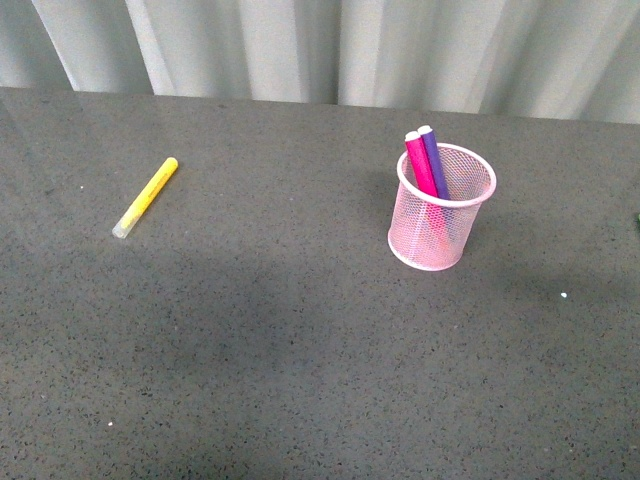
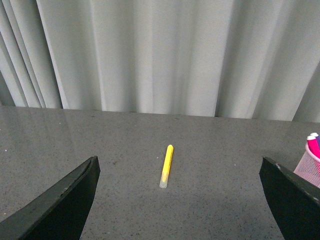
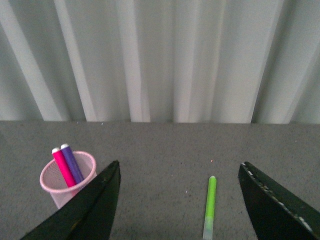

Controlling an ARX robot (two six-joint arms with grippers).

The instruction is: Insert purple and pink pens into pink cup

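Both pens stand inside the pink cup (image 1: 441,208), which sits at about three o'clock from the middle of the table (image 1: 280,340) in the front view. The pink pen (image 1: 420,163) and the purple pen (image 1: 433,160) lean side by side against the cup's far rim, tips poking out toward eleven o'clock; being longer than the cup, they cannot stand straight and tilt until the rim props them. I judge the task done.

The yellow pen (image 1: 146,197) lies flat well apart at about nine o'clock, untouched since it is no part of the job. A green pen (image 3: 210,206) shows only in the right wrist view.

The left gripper (image 2: 180,200) is spread wide and empty above the table; the right gripper (image 3: 177,200) is likewise spread, holding nothing
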